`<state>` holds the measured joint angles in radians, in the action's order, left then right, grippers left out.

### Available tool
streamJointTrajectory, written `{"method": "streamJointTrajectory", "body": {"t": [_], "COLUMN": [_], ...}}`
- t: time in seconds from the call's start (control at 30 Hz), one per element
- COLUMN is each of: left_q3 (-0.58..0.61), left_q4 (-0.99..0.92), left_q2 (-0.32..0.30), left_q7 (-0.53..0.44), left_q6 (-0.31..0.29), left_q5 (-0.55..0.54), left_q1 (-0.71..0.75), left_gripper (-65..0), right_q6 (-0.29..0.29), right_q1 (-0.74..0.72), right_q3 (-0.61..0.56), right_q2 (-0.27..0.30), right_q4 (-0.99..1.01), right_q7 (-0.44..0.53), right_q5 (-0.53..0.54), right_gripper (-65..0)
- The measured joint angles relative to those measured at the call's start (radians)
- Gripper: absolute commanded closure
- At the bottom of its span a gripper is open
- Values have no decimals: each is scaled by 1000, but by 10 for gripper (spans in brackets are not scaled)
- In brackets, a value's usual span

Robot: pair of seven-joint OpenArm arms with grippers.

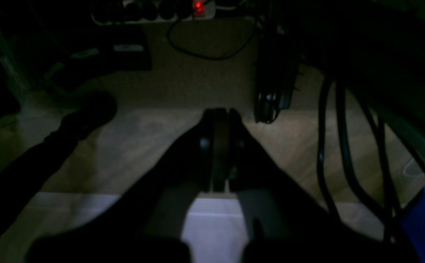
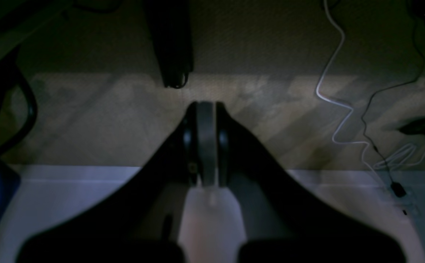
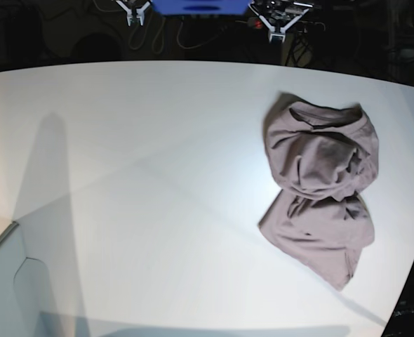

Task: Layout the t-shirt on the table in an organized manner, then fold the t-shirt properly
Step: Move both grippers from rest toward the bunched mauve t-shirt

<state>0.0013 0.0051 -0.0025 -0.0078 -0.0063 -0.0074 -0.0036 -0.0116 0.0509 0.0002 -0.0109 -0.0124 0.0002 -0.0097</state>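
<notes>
T-shirt [image 3: 321, 188] crumpled in a heap on table [image 3: 158, 175], base view's right side; left gripper [image 1: 219, 120] fingers pressed together, empty; right gripper [image 2: 206, 113] likewise, empty.

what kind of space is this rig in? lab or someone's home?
Likely a lab or workshop bench, not a home: a large bare white table holding only a crumpled t-shirt, with a power strip and loose cables on the floor below.

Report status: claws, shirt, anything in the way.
Left claw shut, empty; right claw shut, empty, both off the table. Shirt crumpled in a heap, not laid out. Nothing else on the table.
</notes>
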Motion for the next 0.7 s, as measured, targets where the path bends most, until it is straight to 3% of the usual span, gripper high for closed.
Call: {"method": "streamJointTrajectory", "body": {"t": [0.33, 0.7], "left_q3": [0, 1], "left_q4": [0, 0], "left_q2": [-2, -3], "left_q7": [1, 0], "left_q6": [0, 0], "left_q5": [2, 1], "left_q1": [-2, -2], "left_gripper": [0, 0], "right_q6": [0, 0], "right_q1": [70, 78], "right_q3": [2, 2], "right_q2": [0, 0], "right_q4": [-136, -137], "right_q7": [-3, -8], "right_q5": [0, 0], "right_gripper": [0, 0]}}
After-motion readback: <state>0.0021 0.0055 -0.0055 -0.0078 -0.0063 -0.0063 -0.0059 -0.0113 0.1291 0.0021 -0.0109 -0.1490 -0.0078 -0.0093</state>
